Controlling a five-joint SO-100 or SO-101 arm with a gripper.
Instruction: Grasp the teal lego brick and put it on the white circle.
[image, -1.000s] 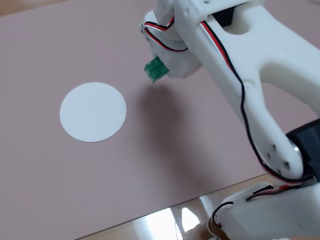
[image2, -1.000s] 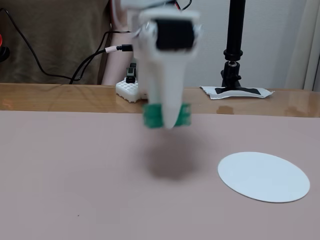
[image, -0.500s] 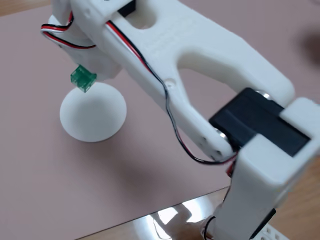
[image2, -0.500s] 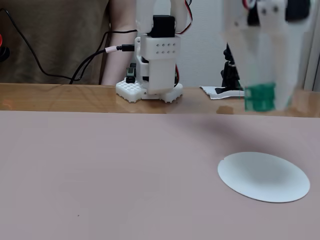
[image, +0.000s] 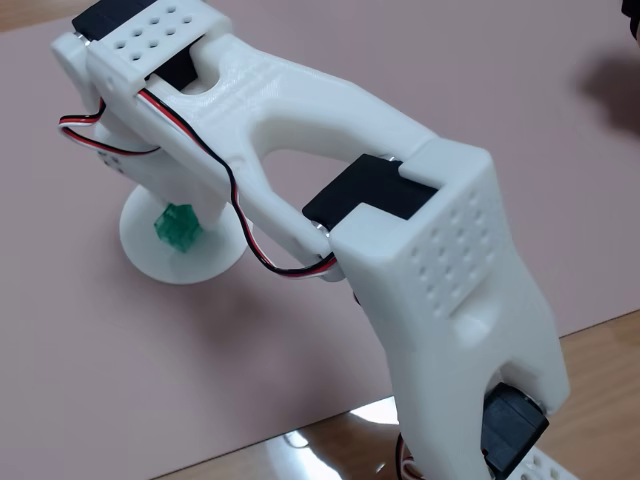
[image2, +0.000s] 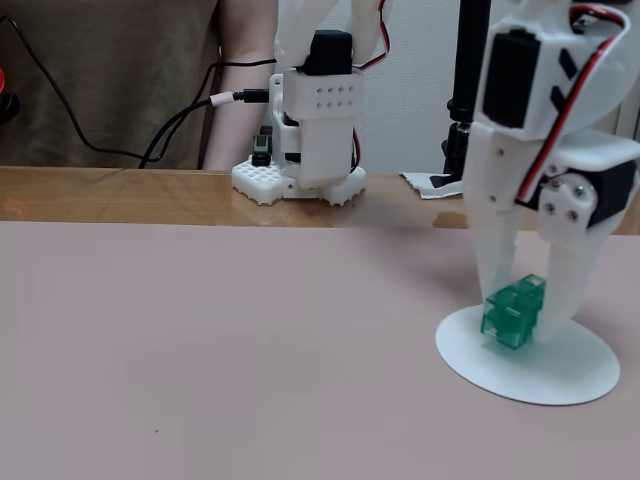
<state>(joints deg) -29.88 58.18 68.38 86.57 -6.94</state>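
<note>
Arm has swung right and come down since half a second ago. Gripper (image2: 530, 318) now over white circle (image2: 570, 375), jaws clamped on teal lego brick (image2: 513, 312), which sits tilted. Brick-to-disc contact unclear; arm hides fingertips from above.

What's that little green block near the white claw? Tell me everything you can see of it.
The teal lego brick is a small block of see-through green-teal plastic with round studs on one face. It sits tilted, not flat, between the two white fingers of the end effector, which stand on either side of it. It is over the white circle, low and apparently touching its surface. In the fixed view from behind the arm, it shows beneath the arm, again on the disc.
</note>
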